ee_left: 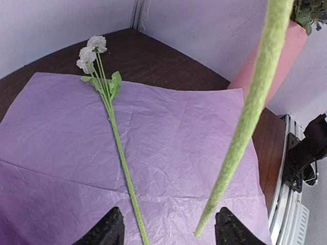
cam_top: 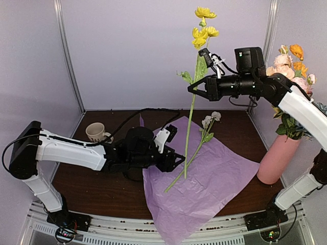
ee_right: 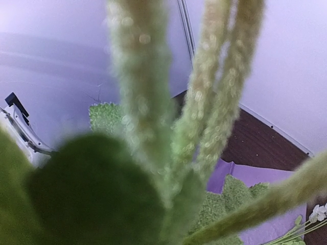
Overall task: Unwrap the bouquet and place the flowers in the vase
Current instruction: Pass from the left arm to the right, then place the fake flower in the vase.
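Observation:
A yellow flower on a long green stem hangs upright above the table. My right gripper is shut on its upper stem, just below the blooms. In the right wrist view, blurred stems and leaves hide the fingers. My left gripper is open, and the stem's lower end hangs free between its fingertips, close to the right one. A white flower lies on the unfolded lilac tissue paper. The pink vase stands at the right and holds several flowers.
A white mug stands at the back left, behind my left arm. White enclosure walls ring the dark wooden table. The tissue paper hangs over the near table edge.

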`<action>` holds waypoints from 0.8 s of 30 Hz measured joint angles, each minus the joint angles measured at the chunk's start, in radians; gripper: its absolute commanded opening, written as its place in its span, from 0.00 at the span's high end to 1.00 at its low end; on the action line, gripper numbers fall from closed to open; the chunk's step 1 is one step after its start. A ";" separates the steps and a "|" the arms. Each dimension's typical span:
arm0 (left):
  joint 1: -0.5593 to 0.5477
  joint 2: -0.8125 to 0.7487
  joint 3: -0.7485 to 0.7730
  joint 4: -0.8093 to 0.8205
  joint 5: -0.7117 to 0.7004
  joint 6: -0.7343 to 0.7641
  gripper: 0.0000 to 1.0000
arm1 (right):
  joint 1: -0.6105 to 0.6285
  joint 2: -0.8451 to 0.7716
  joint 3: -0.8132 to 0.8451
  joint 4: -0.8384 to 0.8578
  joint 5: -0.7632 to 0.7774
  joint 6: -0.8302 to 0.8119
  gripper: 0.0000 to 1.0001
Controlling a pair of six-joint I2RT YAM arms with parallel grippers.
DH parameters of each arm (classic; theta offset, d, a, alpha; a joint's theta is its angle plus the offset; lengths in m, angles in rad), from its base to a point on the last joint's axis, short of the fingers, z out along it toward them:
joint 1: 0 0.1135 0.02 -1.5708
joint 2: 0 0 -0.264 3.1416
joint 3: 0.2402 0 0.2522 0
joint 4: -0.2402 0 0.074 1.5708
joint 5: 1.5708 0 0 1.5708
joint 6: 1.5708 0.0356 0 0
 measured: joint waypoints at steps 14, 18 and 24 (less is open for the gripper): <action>0.000 0.058 0.065 -0.100 -0.061 -0.036 0.37 | -0.042 -0.056 0.523 -0.146 -0.037 -0.214 1.00; 0.000 0.095 0.101 -0.113 -0.039 -0.039 0.38 | -0.048 -0.026 0.693 -0.179 -0.034 -0.237 1.00; -0.001 0.111 0.133 -0.114 -0.025 -0.035 0.38 | -0.048 -0.012 0.827 -0.217 0.026 -0.275 1.00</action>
